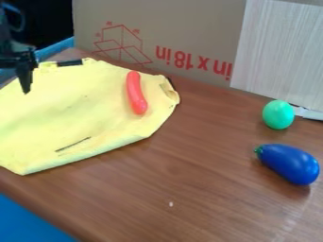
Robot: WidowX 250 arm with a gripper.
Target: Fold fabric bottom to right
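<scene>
One yellow cloth (75, 113) lies spread over the left part of the brown table (189, 189), a red sausage-shaped toy (135, 93) resting on it towards its right side. The black gripper (25, 71) hangs at the cloth's upper left; from here I can't tell how far its jaws are open or whether they hold anything. Over on the right sit a green egg-shaped toy (278, 114) and, just below, a blue eggplant (290, 164). Behind stands a cardboard box (183, 23).
</scene>
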